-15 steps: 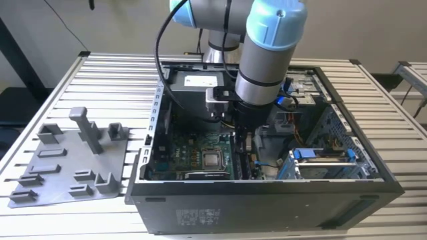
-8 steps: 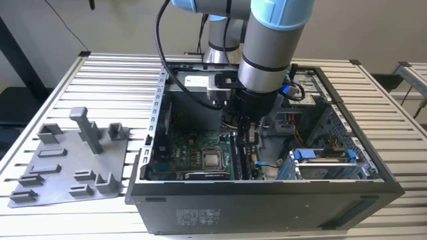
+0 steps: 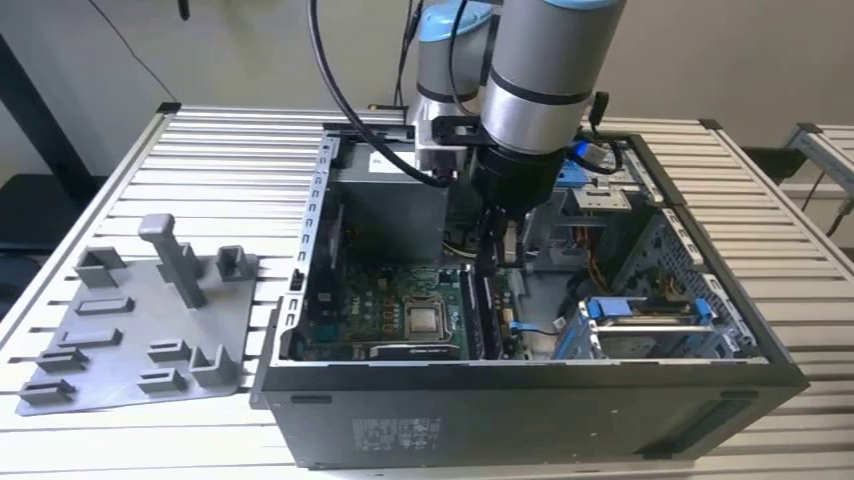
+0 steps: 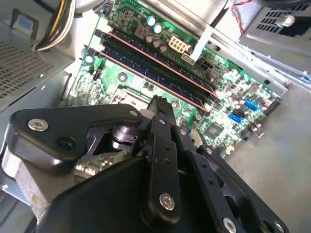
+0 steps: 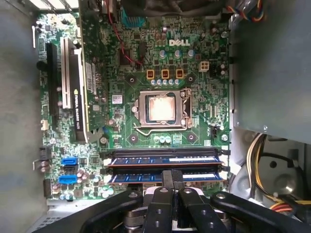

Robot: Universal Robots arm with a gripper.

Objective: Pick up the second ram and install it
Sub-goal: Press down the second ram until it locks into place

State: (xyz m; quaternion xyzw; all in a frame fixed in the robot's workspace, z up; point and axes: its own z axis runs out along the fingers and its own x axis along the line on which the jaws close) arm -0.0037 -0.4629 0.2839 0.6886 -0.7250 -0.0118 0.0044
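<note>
Two memory sticks stand side by side in the black slots of the green motherboard [image 5: 121,63]. The second ram [image 5: 136,177] [image 4: 127,69] is the one nearer my gripper, a long dark board with blue labels. My gripper [image 5: 172,175] [image 4: 158,101] [image 3: 487,265] is deep inside the open computer case, its fingers shut together with nothing between them. Their tips hover above the sticks. The fingers close along the stick's length, not across it. The other stick [image 5: 160,159] [image 4: 146,54] sits in the neighbouring slot.
The case walls [image 3: 534,400] enclose the arm. A bare processor lies beside the slots, with an upright expansion card [image 5: 77,92] beyond it. A metal power supply box [image 5: 269,63] and cable bundle [image 5: 262,160] are close by. A grey fixture plate [image 3: 134,320] lies on the table at the exterior view's left.
</note>
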